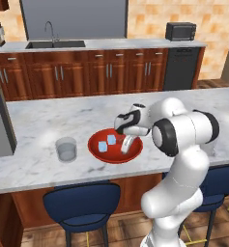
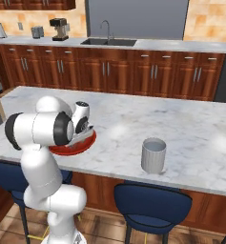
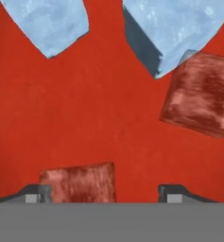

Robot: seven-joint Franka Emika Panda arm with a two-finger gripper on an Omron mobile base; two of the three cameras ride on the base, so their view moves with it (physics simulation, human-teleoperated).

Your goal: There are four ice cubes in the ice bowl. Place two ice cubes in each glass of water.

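The red ice bowl [image 1: 97, 153] sits on the marble island, and my gripper [image 1: 127, 145] reaches down into its right half. Two pale-blue ice cubes [image 1: 102, 146] [image 1: 111, 139] lie in its left half. Close up, the bowl floor [image 3: 99, 113] carries two blue cubes [image 3: 52, 21] [image 3: 175, 28] at the top and a red-tinted translucent cube [image 3: 201, 94] at the right. Another red-tinted cube [image 3: 80, 182] lies between my open fingertips [image 3: 38, 194], close to the left one. The clear glass [image 1: 66, 148] stands left of the bowl. The ribbed grey glass [image 2: 153, 155] stands to its right.
Dark blue stools [image 1: 82, 202] stand under the island's near edge. Across the aisle the back counter holds a sink [image 1: 55, 44], a black toaster oven [image 1: 180, 31] and a coffee machine [image 2: 61, 28]. Open marble [image 2: 133, 114] lies behind the bowl and glasses.
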